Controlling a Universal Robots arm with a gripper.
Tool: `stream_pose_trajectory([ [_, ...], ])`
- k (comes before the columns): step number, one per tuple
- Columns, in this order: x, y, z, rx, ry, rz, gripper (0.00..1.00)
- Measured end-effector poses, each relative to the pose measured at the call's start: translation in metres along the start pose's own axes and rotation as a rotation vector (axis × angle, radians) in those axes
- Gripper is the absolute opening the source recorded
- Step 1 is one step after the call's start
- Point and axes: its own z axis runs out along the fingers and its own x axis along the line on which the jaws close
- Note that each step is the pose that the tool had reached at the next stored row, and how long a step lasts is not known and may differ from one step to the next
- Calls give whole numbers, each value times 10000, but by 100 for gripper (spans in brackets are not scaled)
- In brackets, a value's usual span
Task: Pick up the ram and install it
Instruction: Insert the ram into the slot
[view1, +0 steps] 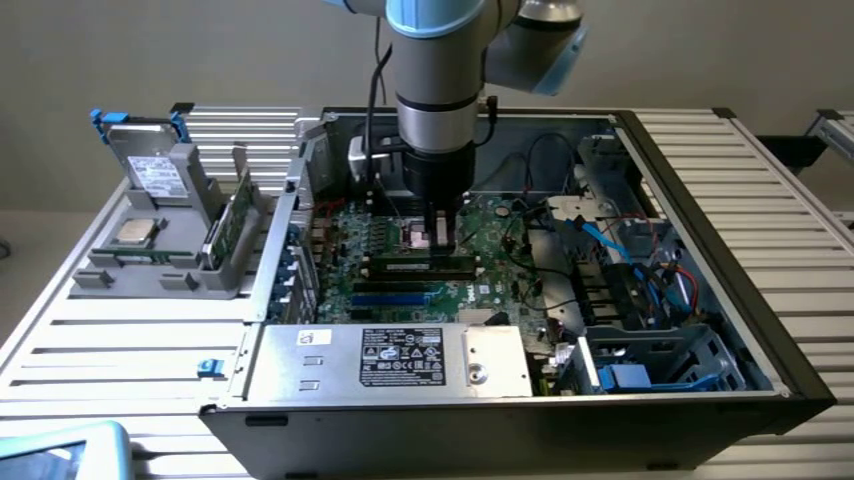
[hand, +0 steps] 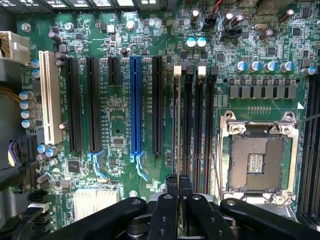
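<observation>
Pinching the ram (hand: 178, 125) by its top edge, claw (hand: 179, 181) squeezed narrow on it. Holding it edge-on along the outermost of the memory slots (hand: 198, 130), in line with the white latch (hand: 177, 70). Not seeing whether it is seated. Working between a black expansion slot (hand: 157, 105) and the CPU socket (hand: 260, 160), with the neighbouring slots lying bare. Standing well apart from the case rim (view1: 761, 300).

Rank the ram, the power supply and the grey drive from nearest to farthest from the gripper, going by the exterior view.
1. ram, on the motherboard right beneath the gripper.
2. power supply, the silver labelled box at the case's camera-side edge.
3. grey drive, upright in the holder outside the case, at the exterior view's left.
</observation>
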Motion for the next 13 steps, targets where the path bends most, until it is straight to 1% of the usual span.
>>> stream_pose_trajectory([
  [7,-1,22,6,27,-2,1,13],
  [11,-1,24,12,60,-3,3,13],
  [13,-1,24,17,67,-1,2,13],
])
